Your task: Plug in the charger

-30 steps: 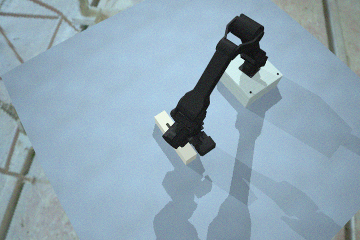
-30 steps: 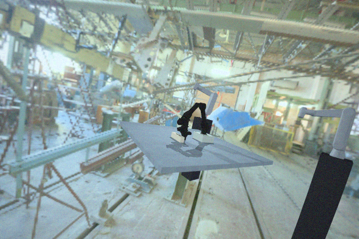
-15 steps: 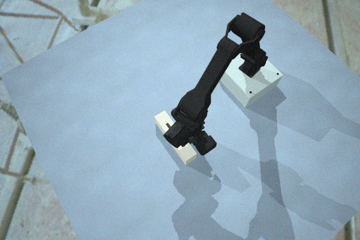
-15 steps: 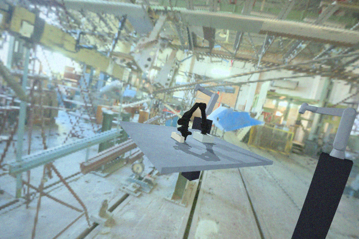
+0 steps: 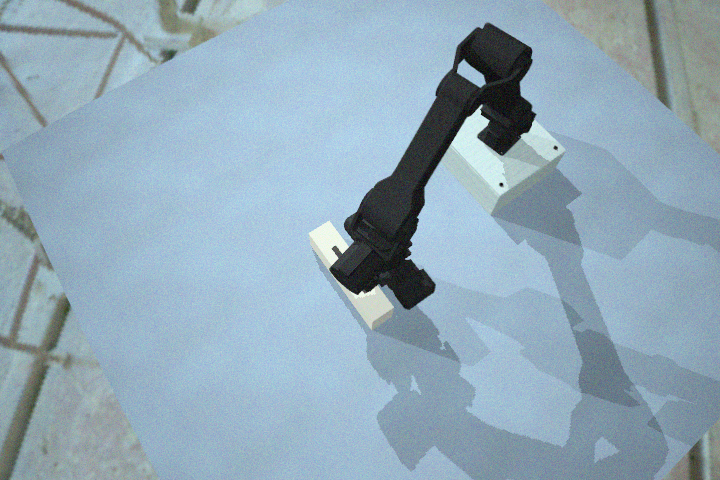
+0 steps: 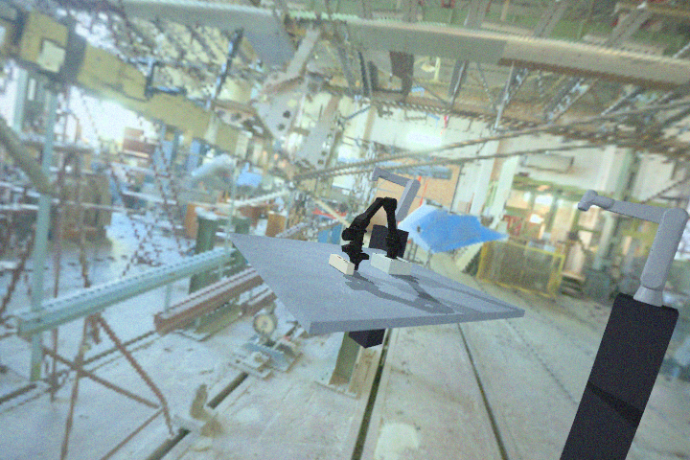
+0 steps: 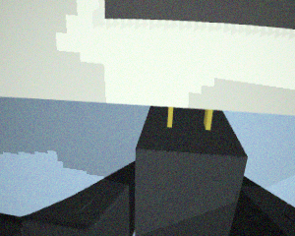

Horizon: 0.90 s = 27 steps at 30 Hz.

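- A cluttered industrial hall, with rails set in its floor, surrounds the one blue-grey table (image 5: 174,198) (image 6: 302,282) where I operate a single black arm (image 5: 429,141) (image 6: 361,222) from afar.
- My one gripper (image 5: 380,274) (image 6: 356,264) (image 7: 182,173) is clenched on the charger (image 7: 189,189), a dark block pinched between two black fingers; the wrist view shows it best.
- Two yellow prongs, one on the left (image 7: 170,118) and one on the right (image 7: 208,120), are visible at the charger's far end, side by side and pointing toward the power strip (image 5: 322,233) (image 6: 339,264) (image 7: 138,69).
- In my wrist view both prongs run up to the strip's near edge; I cannot tell whether they touch it, and a stretch of each shows outside the strip.
- One pale strip lies on the table, partly covered by the gripper from above. One dark rectangle (image 7: 206,10) marks its face in the wrist view; I cannot make out the left outlet.
- Farther out, one white block (image 5: 533,161) (image 6: 397,266) sits beneath the arm's foot, well apart from the strip, two small black holes (image 5: 555,147) showing on its top.
- Beyond the table, two grey arms stand in my exterior view: one at the right (image 6: 660,255) on a tall dark pedestal (image 6: 611,368), the other behind my black arm.
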### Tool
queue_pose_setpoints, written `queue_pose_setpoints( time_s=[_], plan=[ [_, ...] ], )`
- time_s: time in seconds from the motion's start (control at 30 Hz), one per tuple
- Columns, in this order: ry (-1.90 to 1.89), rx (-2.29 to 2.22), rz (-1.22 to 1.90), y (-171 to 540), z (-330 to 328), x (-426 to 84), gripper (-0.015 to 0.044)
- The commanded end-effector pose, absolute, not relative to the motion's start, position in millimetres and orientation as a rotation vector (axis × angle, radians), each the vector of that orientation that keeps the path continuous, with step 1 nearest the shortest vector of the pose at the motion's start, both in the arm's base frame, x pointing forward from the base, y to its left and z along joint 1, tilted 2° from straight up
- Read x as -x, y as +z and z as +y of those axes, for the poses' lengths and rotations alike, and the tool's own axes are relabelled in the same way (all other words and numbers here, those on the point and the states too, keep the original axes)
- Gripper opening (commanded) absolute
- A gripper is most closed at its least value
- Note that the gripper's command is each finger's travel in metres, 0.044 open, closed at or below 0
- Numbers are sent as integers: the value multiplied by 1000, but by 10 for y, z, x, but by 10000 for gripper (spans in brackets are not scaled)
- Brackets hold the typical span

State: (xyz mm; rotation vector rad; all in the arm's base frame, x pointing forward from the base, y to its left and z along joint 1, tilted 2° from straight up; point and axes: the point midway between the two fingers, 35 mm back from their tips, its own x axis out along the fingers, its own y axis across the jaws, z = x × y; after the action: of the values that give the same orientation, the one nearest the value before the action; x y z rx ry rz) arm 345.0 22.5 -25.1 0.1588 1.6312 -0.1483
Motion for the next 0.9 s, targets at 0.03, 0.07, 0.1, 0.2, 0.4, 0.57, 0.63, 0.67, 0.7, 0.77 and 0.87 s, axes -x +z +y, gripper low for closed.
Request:
queue_pose_setpoints(
  time_s=[0.03,0.07,0.1,0.2,0.4,0.57,0.63,0.67,0.7,0.77,0.87],
  plan=[
    [-146,-161,1630,-247,232,-3433,0],
    [-146,-161,1630,-248,233,-3430,0],
    [-146,-161,1630,-248,233,-3427,0],
    [-146,-161,1630,-248,235,-3418,0],
    [-146,-161,1630,-248,236,-3409,0],
    [-146,-161,1630,-251,231,-3418,0],
    [-146,-161,1630,-251,232,-3414,0],
    [-146,-161,1630,-251,233,-3411,0],
    [-146,-161,1630,-252,234,-3406,0],
    [-146,-161,1630,-252,237,-3393,0],
    [-146,-161,1630,-253,243,-3372,0]
  ],
)
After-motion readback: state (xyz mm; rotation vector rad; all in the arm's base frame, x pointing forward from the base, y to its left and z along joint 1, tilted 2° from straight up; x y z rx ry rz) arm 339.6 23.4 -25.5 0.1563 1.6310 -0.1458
